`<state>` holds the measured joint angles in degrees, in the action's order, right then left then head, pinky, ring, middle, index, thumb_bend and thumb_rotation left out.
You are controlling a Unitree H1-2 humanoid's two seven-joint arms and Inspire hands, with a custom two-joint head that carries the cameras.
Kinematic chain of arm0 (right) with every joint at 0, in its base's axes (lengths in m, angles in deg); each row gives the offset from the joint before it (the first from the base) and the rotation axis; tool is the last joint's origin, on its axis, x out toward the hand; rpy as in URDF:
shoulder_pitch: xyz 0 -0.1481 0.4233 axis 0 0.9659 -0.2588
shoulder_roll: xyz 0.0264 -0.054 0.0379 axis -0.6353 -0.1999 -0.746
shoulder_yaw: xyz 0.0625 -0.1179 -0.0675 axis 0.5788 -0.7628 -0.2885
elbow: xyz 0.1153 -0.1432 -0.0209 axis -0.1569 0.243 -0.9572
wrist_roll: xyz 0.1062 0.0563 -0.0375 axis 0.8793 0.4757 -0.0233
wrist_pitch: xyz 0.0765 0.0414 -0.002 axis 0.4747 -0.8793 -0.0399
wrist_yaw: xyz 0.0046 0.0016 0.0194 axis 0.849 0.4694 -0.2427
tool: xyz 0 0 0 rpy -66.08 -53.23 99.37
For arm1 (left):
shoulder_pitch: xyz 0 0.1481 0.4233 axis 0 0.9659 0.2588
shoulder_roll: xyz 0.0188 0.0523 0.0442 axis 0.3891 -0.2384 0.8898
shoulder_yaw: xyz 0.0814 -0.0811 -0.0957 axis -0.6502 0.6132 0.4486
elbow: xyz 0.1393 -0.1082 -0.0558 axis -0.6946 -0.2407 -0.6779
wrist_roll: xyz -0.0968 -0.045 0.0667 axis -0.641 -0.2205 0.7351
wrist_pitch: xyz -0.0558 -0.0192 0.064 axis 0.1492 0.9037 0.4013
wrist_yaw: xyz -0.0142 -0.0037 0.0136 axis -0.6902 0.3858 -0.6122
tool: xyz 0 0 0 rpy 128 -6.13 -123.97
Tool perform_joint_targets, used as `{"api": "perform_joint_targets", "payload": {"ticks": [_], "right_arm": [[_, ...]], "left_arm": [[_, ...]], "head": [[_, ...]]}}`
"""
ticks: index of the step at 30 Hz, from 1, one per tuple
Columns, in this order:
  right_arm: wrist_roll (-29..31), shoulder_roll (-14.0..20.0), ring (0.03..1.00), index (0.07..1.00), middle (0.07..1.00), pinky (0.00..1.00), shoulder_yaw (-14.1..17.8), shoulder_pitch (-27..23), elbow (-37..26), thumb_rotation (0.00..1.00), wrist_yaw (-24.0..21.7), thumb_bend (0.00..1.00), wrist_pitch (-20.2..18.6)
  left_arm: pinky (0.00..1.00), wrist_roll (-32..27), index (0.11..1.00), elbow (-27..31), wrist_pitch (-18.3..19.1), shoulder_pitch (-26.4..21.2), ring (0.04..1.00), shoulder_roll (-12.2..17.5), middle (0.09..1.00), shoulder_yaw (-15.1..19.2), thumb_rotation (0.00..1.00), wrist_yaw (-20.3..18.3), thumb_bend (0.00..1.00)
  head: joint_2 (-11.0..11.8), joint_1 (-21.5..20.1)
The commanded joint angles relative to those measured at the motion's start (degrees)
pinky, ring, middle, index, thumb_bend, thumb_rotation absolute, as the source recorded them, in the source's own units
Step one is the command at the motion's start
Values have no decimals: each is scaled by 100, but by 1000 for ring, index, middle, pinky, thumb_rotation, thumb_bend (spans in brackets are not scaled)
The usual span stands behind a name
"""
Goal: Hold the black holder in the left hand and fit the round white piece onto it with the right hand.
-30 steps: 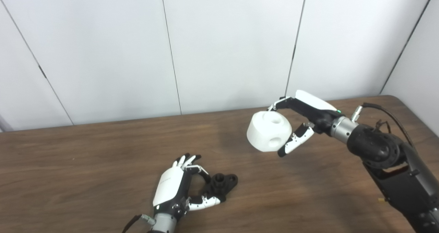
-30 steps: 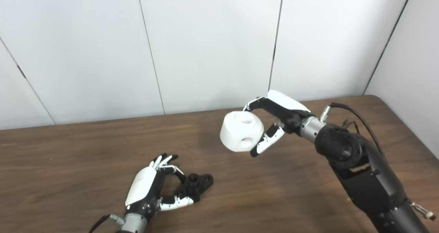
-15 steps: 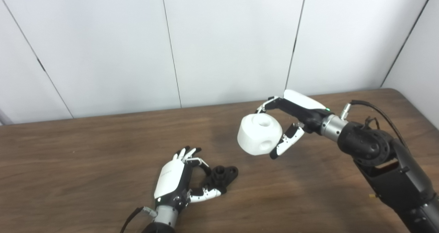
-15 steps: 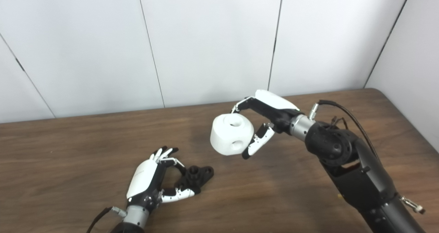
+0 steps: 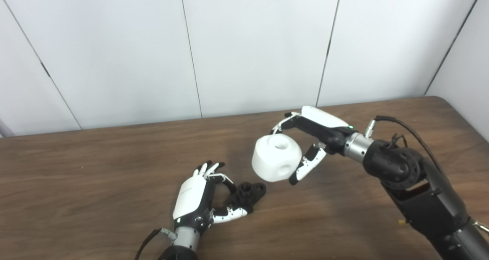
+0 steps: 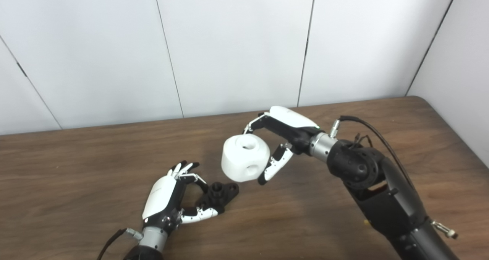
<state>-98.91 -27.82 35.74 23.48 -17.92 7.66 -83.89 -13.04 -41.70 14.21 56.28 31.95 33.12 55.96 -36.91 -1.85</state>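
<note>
Right robot hand [image 5: 305, 145] clamped on white piece [image 5: 276, 157], up over table [image 5: 95, 183], just right of holder [image 5: 246, 194]. Left robot hand [image 5: 198, 199] curled on holder (down on table). Rigid, smooth, probably light; best gripped across its sides.

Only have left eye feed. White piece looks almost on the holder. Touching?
Observer: No. Right eye also shows a dark gap between the white piece, held up by the right hand, and the black holder.
Operator: Left hand got the holder?
Observer: Right eye shows the left hand closed round its near end, with the holder low at the table.
Operator: Space to the right?
Observer: Right eye shows the table's right edge running beside the side wall; your view crops it.
</note>
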Motion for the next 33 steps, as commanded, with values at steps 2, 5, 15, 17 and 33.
{"api": "perform_joint_targets", "payload": {"ticks": [2,5,15,17,33], "right_arm": [[32,-8,826,478,737,978,37,-193,-28,131,88,504,178],[1,-43,825,477,734,973,-5,-183,-10,131,97,504,210],[-151,-163,822,477,734,950,-90,-76,65,130,172,504,333],[-192,-185,821,477,735,948,-94,-55,87,130,187,504,366],[-399,-227,818,477,738,931,-114,41,154,128,179,506,445]], "left_arm": [[1000,-33,479,-40,86,80,1000,-134,913,-165,48,-182,522],[1000,-36,479,-18,103,87,1000,-153,912,-163,48,-180,522],[1000,-56,479,157,171,162,1000,-139,918,-207,49,-242,522],[1000,-64,479,190,168,179,1000,-135,916,-212,49,-244,522],[1000,-44,479,415,301,249,1000,-98,916,-243,49,-364,522]], "head": [[-7,1],[-7,21],[-71,91],[-85,97],[-167,96]]}}
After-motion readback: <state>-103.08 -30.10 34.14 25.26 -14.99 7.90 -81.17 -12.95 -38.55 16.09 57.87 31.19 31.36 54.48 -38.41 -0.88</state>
